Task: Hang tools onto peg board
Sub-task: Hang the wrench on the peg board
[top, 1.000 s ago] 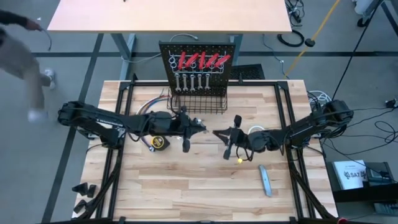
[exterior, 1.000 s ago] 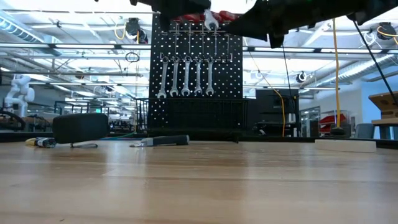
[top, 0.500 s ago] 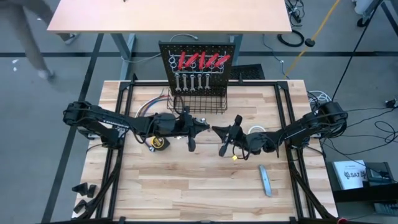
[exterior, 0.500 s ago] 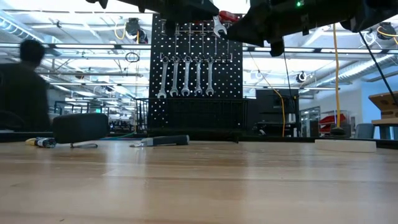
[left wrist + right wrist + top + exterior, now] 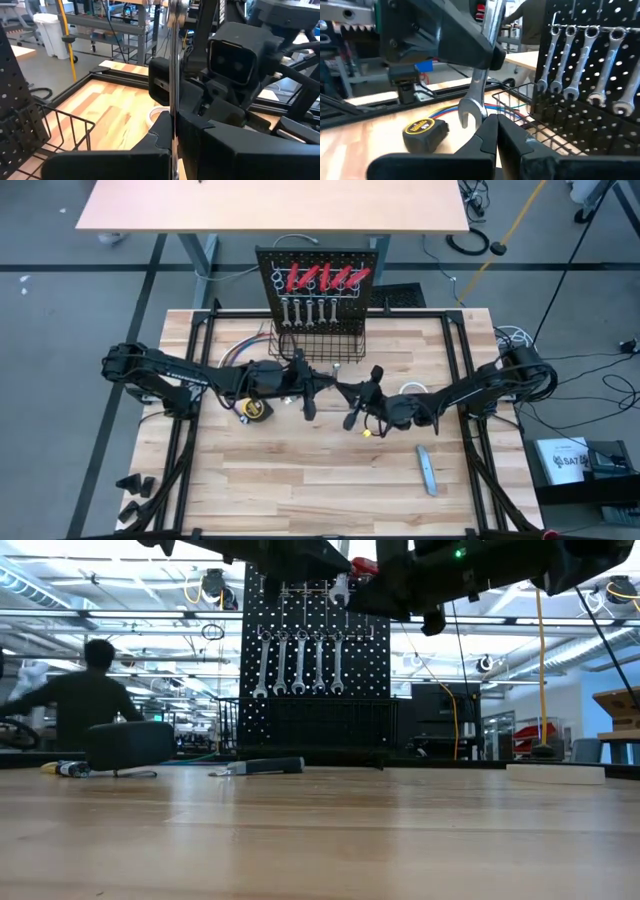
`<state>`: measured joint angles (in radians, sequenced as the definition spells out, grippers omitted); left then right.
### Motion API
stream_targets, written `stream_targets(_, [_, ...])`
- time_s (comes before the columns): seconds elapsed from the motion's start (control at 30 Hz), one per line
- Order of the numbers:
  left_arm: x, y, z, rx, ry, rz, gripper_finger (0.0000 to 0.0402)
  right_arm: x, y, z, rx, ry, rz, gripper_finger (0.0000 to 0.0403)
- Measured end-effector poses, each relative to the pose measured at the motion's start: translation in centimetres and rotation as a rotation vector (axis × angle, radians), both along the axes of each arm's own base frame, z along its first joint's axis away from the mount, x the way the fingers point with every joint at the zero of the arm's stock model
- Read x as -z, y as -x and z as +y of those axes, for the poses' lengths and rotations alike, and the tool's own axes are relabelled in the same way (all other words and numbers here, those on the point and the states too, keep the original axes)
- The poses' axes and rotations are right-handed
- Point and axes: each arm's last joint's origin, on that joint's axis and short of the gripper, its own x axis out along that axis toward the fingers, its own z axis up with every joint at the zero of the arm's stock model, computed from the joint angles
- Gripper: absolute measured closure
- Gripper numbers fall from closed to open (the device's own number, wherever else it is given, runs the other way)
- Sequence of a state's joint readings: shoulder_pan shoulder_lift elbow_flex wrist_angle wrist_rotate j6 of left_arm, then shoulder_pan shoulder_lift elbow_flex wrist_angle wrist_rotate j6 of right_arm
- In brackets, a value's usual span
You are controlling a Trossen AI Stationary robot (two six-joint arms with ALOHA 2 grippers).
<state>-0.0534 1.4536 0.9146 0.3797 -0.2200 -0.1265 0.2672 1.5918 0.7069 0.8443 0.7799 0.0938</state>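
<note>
a light wooden worktop [image 5: 300,480] seen from above, with two dark robot arms meeting near its middle. an upright black peg board [image 5: 322,280] stands at the far edge, centred, with a black wire basket [image 5: 320,345] at its base. five red-handled tools [image 5: 328,277] hang in a row along its top, and five silver wrenches [image 5: 298,665] hang in a row below them.

the left gripper [image 5: 318,387] reaches in from the left edge to just in front of the basket. its fingers are closed on a sixth silver wrench [image 5: 477,75], held up in the air above the worktop with its open end pointing down. the right gripper [image 5: 350,393] comes in from the right edge and sits just beside the left one, its fingers [image 5: 487,135] pressed shut right at the open end of that wrench; whether they pinch it cannot be told.

a yellow tape measure [image 5: 255,409] lies under the left arm, towards the left of centre. a grey bar [image 5: 427,470] lies near the right front of the worktop. a white tape roll [image 5: 412,390] is partly hidden under the right arm. coloured wires [image 5: 240,352] lie left of the basket.

in the room beyond, a person [image 5: 85,700] shows from behind.
</note>
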Motion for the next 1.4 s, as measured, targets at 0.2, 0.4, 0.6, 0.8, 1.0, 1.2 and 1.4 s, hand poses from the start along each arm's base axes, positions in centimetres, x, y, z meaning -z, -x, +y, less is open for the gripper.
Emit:
stream_targets(0.2, [0.2, 0.0, 0.1, -0.010, -0.004, 0.024, 0.0392, -1.0, 0.9, 0.1, 0.129, 0.107, 0.087, 0.0403])
stream_targets(0.4, [0.3, 0.0, 0.8, 0.100, 0.021, 0.031, 0.0392, -3.2, 3.5, 0.3, 0.221, 0.162, 0.180, 0.0403])
stream_targets(0.6, [1.8, -1.6, 3.2, 0.070, 0.037, -0.004, 0.0392, -5.0, 6.0, -0.3, 0.221, 0.122, 0.198, 0.0403])
stream_targets(0.8, [5.9, -4.0, 6.8, 0.026, 0.135, 0.011, 0.0392, -4.6, 7.0, -0.7, 0.231, 0.083, 0.244, 0.0403])
stream_targets(1.0, [6.6, -5.5, 10.5, -0.019, 0.182, 0.004, 0.0392, -4.3, 7.0, -0.7, 0.232, 0.084, 0.262, 0.0403])
stream_targets(1.2, [4.6, -5.9, 12.8, -0.046, 0.190, -0.051, 0.0392, -4.3, 7.0, -0.8, 0.234, 0.094, 0.271, 0.0403])
stream_targets(1.4, [3.7, -5.8, 14.1, -0.084, 0.262, -0.079, 0.0392, -4.3, 6.9, -0.9, 0.235, 0.092, 0.272, 0.0403])
